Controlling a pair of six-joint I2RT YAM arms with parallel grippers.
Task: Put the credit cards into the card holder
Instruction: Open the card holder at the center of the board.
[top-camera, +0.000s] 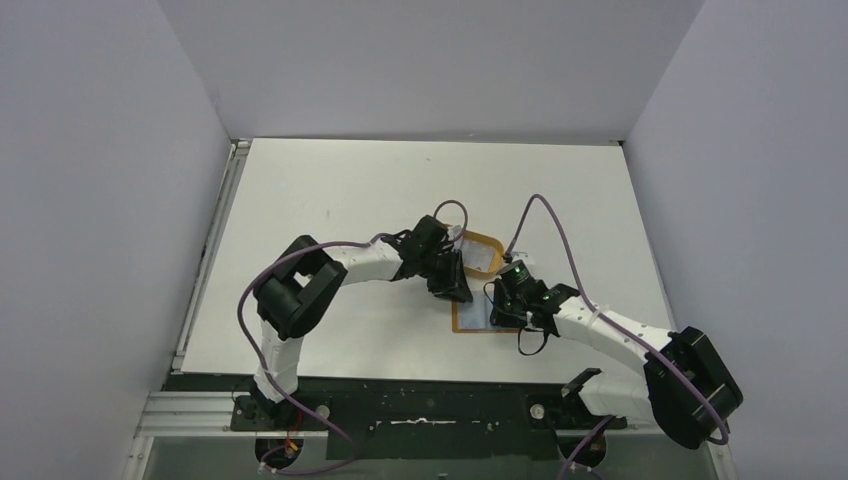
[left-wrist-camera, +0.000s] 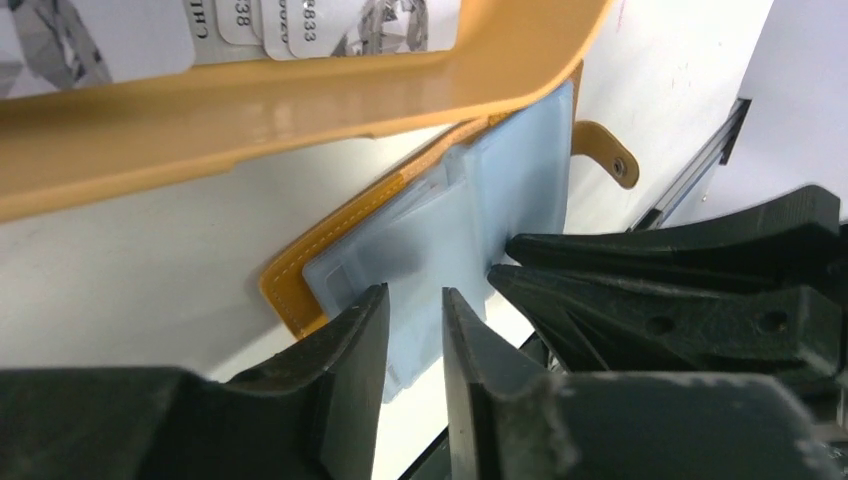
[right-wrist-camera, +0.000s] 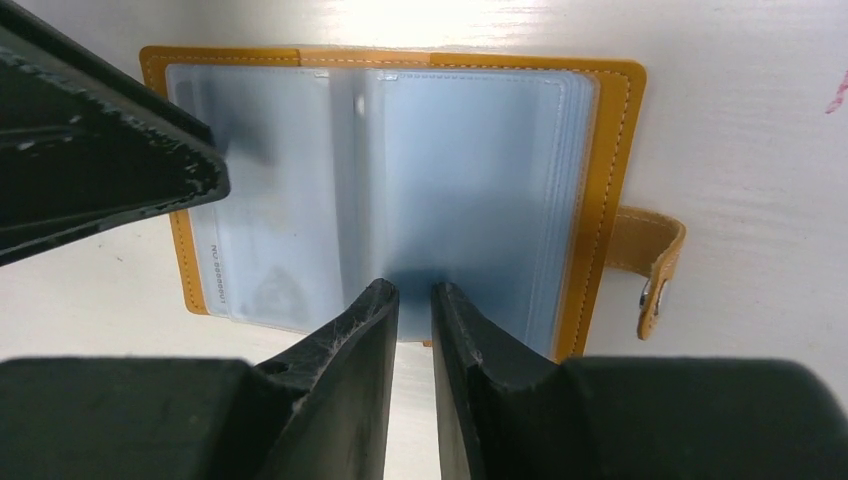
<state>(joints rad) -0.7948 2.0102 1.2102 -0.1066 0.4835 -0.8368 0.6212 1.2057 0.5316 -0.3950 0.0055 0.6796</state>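
Orange-brown card holder (right-wrist-camera: 612, 180), opened flat | at 12 o'clock of right gripper (right-wrist-camera: 412, 298), tips at edge of clear pockets (right-wrist-camera: 470, 170) | left gripper (left-wrist-camera: 414, 312) likewise | both jaws narrowly parted, grasp cannot be told.

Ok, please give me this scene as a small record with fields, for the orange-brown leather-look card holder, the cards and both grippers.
card holder: orange-brown leather-look folding wallet, open flat on the white table, clear pockets up
snap tab: unfastened, sticking out sideways
stored: one pale printed card inside a clear pocket
waiting: pale printed cards in the orange-rimmed shallow tray
left gripper: at the holder's pockets, jaws slightly apart, grip unclear
right gripper: at the pockets' edge, jaws slightly apart, grip unclear
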